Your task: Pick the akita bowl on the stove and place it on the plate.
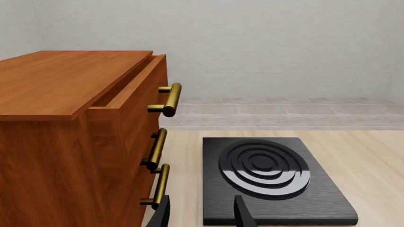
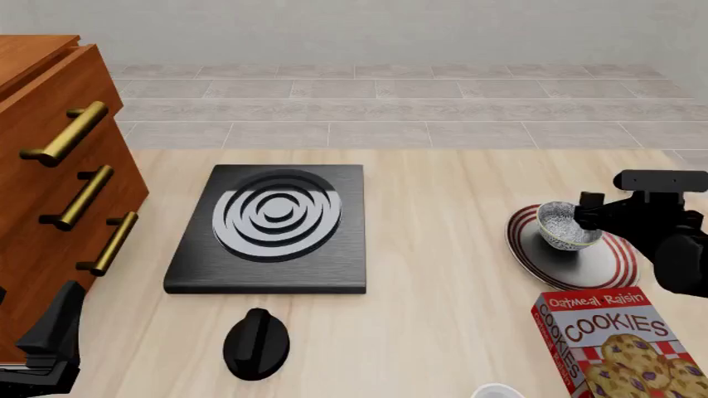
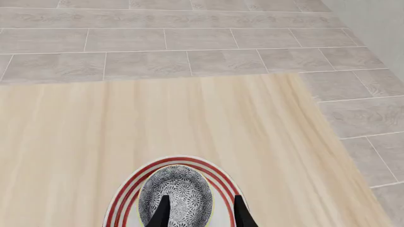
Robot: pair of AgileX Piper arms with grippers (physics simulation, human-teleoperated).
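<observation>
We see the right gripper (image 3: 200,212) at the lower middle of its wrist view with its two dark fingers (image 3: 162,211) parted a little, one over the akita bowl (image 3: 175,194) and the other just outside its rim; whether they pinch the rim or merely straddle it we cannot tell. In the front view that gripper (image 2: 589,213) sits at the right edge of the frame, right against the bowl (image 2: 566,225). The bowl stands upright on the plate (image 2: 606,267), its inside speckled grey and white with a pale rim, and it is much smaller than the plate with its red rings. The left gripper (image 1: 200,213) shows two dark fingers set apart with nothing between them, over the near edge of the stove (image 1: 328,198). The front view alone shows the round black knob (image 2: 255,342) below the stove (image 2: 199,261) and the cookie box (image 2: 614,342) at lower right; the bare ring burner shows in the left wrist view too. The left wrist view and the front view both show the wooden cabinet's (image 1: 57,123) top drawer pulled slightly out, with brass handles (image 1: 169,99).
</observation>
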